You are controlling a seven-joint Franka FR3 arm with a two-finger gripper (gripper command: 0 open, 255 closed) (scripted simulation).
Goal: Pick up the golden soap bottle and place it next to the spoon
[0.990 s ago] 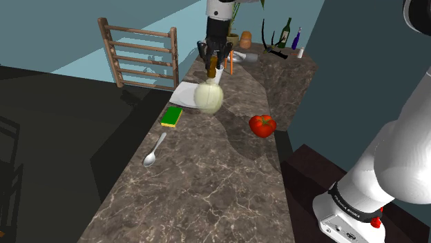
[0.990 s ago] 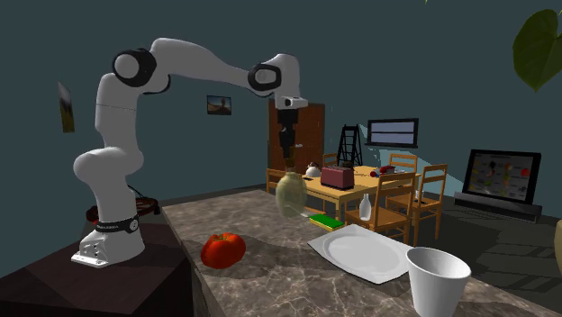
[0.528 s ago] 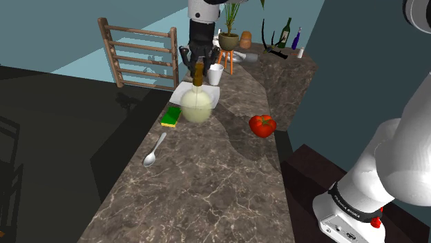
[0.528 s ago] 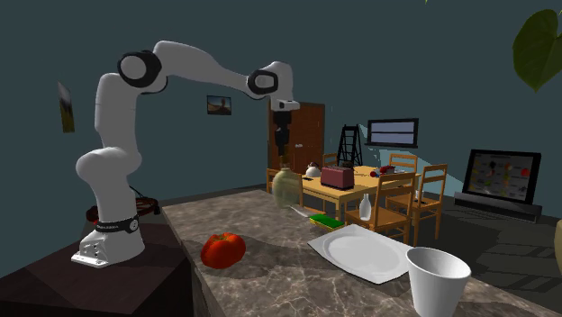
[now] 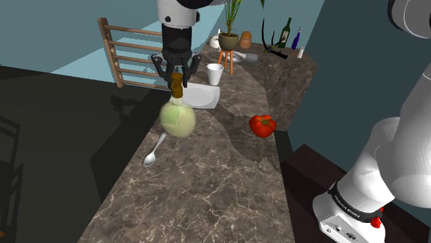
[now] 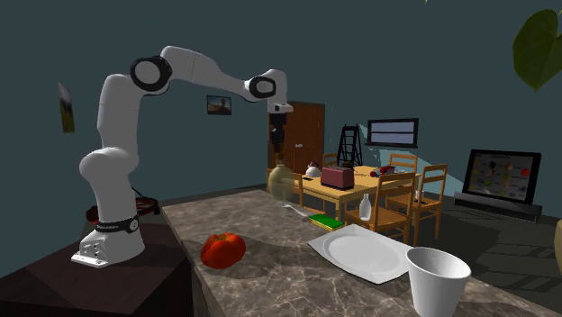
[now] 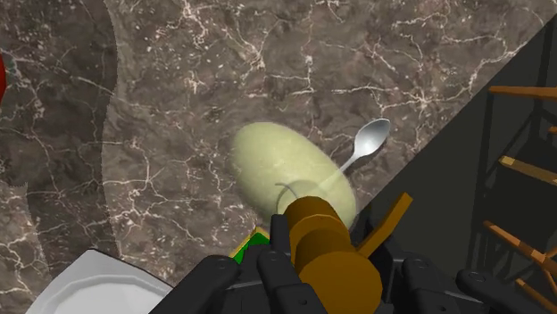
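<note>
Pale yellow-green, with a brown pump top, the soap bottle (image 5: pixel 177 119) hangs in the air above the marble counter (image 5: pixel 221 186). The black gripper (image 5: pixel 177 76) clasps its neck between both fingers. The bottle is over the handle end of the spoon (image 5: pixel 155 149), near the white plate (image 5: pixel 202 98).

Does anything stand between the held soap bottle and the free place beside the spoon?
Nothing visible does. The gripper holds the soap bottle above the counter, close to the spoon. The green sponge lies aside, nearer the plate.
</note>
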